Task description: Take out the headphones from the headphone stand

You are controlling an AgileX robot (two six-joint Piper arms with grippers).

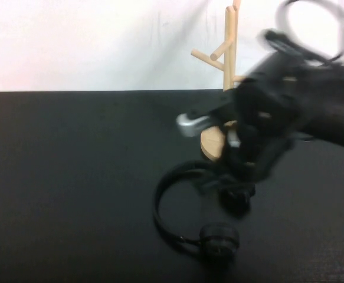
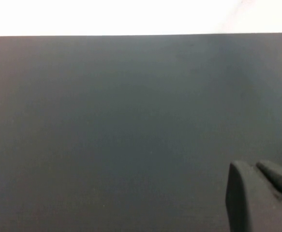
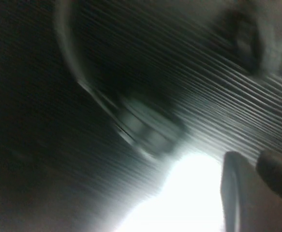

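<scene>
The headphones (image 1: pixel 198 233) lie flat on the black bench (image 1: pixel 71 177), their thin band curving to the left and one round ear cup nearest the camera, just in front of the wooden headphone stand (image 1: pixel 229 53), whose pegs carry nothing. The right arm, smeared by motion, crosses in front of the stand's disc base; the right hand (image 1: pixel 242 177) hangs low over the far ear cup, and its fingers are close together. The right wrist view gives a streaked band and both cups close beneath the arm, and the hand's two fingertips. The left hand (image 2: pixel 261 193) sits parked over bare bench far to the near left, with both its fingertips in sight, close together. Judged from how things lie, the headphones are already off the stand and what remains is a clean parting. It would be done well by lifting the right hand straight up, clear of the band and cup, before swinging away, so nothing drags the headphones or knocks the light stand just behind.
</scene>
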